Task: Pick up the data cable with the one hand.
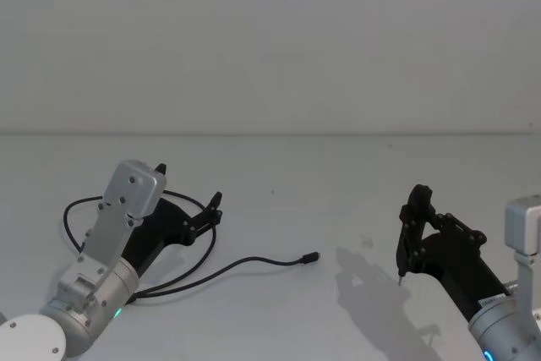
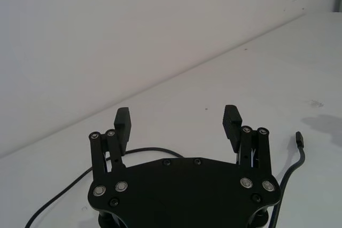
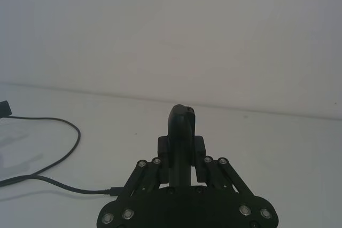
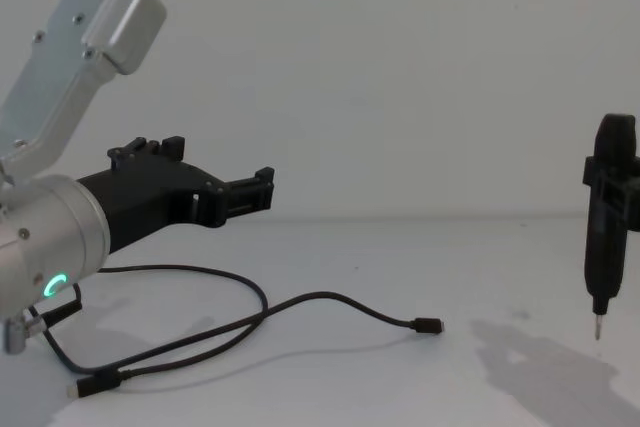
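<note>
Data cable (image 1: 254, 260) loops flat below left tool (image 1: 213, 211), which hangs wide open w/ nothing gripped.

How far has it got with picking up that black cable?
Nothing looks done yet: the data cable lies on the table. In hand: the left gripper hovers over its loop, jaws open and empty. Left: close on it and lift. The right gripper holds a pen-shaped tool.

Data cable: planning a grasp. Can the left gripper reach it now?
Probably yes: the left gripper hovers open above the looped data cable, nothing between; the right gripper holds a pen-shaped tool, apart.
</note>
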